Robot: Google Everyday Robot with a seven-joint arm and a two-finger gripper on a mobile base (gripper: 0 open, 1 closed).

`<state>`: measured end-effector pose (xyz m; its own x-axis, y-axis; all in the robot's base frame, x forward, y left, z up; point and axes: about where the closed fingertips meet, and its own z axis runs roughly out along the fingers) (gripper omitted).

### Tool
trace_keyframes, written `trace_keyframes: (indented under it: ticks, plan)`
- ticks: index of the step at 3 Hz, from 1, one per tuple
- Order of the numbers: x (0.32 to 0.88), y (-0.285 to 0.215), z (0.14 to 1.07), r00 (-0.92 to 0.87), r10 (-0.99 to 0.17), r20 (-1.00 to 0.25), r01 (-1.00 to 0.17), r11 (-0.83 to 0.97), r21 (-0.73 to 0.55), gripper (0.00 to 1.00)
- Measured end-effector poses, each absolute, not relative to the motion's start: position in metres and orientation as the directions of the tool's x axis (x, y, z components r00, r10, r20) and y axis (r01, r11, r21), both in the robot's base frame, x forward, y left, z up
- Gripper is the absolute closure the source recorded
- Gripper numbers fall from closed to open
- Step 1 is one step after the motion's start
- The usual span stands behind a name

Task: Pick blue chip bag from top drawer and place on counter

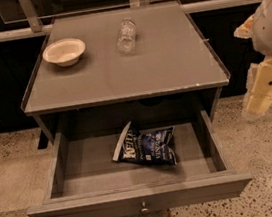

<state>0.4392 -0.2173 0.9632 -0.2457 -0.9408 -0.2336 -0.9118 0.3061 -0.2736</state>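
We note the gripper hanging beside the counter, off its right edge; it is open and empty. The blue chip bag lies below-left of it, flat in the pulled-out top drawer, exposed for a top-down reach.

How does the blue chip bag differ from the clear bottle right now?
Place: the blue chip bag lies inside the open top drawer; the clear bottle lies up on the counter.
Look: the bag is dark, opaque, crinkled foil with white lettering; the bottle is see-through and cylindrical.
Shared: both lie on their sides and neither is held. The pincer hangs off the counter's right side, touching neither.
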Motion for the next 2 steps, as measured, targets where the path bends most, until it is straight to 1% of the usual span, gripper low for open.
trace_keyframes:
  ticks: [1,2]
  plan:
    - [0.426,-0.219,0.905,-0.279,-0.904,-0.324,-0.902,0.363,-0.236,0.00]
    - [0.437,-0.207,0.837,-0.284,-0.850,-0.444,-0.902,0.394,-0.178,0.00]
